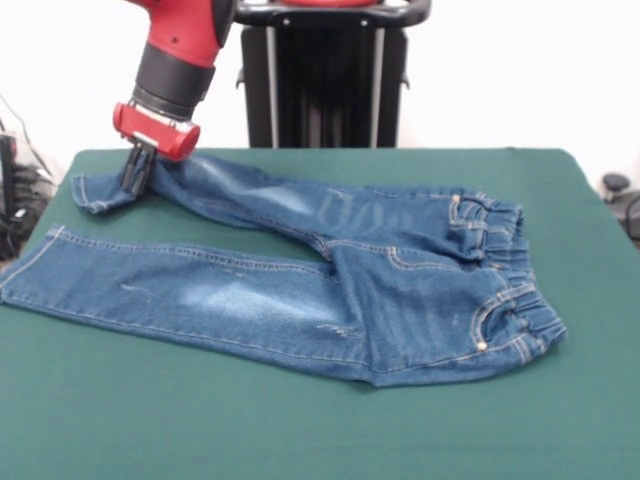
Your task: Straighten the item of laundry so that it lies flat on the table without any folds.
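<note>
A small pair of blue denim jeans (330, 280) lies across the dark green table (300, 430). The elastic waistband is at the right and both legs point left. The near leg lies flat and straight. The far leg runs toward the back left, with its cuff end slightly raised and creased. My gripper (137, 175) comes down from the red arm onto that far leg close to the cuff. Its dark fingers (133, 170) stand close together against the denim. Whether cloth is pinched between them is not visible.
A black pedestal (325, 75) stands behind the table's far edge. Cables and dark equipment (15, 190) sit off the table's left side. A dark object (618, 190) lies beyond the right edge. Green tabletop stretches in front of the jeans.
</note>
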### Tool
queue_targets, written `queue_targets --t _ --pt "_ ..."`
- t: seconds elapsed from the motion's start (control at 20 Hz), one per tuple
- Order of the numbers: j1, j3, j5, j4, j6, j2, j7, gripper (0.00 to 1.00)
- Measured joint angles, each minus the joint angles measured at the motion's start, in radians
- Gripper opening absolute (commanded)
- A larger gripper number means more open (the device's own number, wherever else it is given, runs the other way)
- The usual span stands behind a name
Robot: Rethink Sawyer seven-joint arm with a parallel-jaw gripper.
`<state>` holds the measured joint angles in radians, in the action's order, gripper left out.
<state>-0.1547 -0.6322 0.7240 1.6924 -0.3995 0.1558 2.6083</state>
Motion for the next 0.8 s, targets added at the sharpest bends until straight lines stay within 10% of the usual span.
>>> queue_targets --t 0.8 --pt "-0.131 0.143 0.001 -0.003 0.262 0.145 0.000 0.00"
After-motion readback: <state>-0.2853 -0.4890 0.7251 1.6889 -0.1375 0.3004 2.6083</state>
